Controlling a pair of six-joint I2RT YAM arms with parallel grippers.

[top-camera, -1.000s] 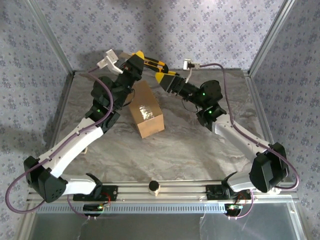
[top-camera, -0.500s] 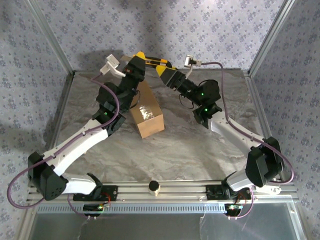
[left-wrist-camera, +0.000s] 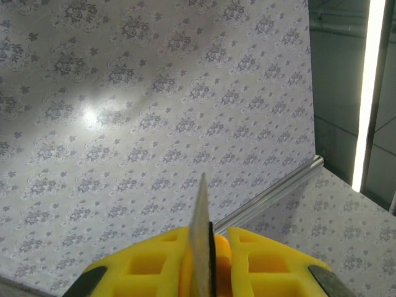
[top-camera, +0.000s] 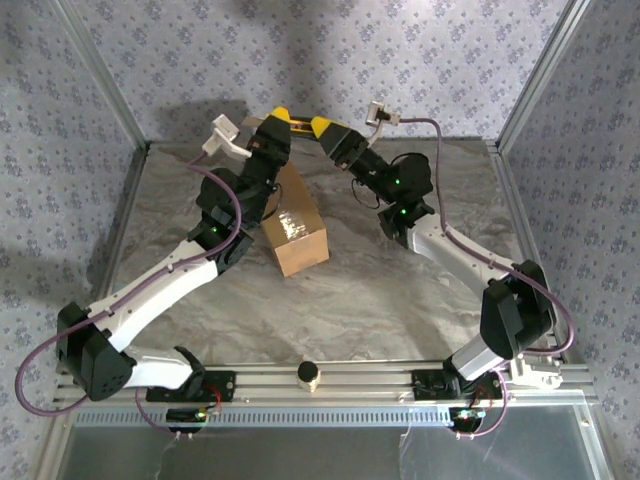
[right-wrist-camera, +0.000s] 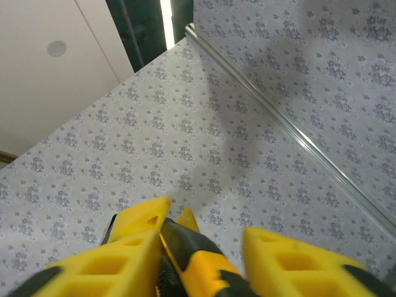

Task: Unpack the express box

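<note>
Top external: carton mid-surface, both claws raised past its far end

Tan express box (top-camera: 293,228) lies on the marbled surface (top-camera: 400,300), centre-left, long axis skewed, far end tucked under the left arm. Flaps shut; glossy tape (top-camera: 289,222) on the top. Likely light and stiff-walled, with the tape patch slick. Best held by the bare cardboard long sides, or pinned from above, away from the seam.

Farther back, left claw (top-camera: 280,114) and right claw (top-camera: 323,127) meet tip to tip above and beyond the box's far end, apart from it. Left wrist: fingers pressed together on a thin blade (left-wrist-camera: 202,229). Right wrist: jaws part-spread round a yellow-black knife handle (right-wrist-camera: 189,250), one finger against it, the other clear; no firm pinch yet.
</note>
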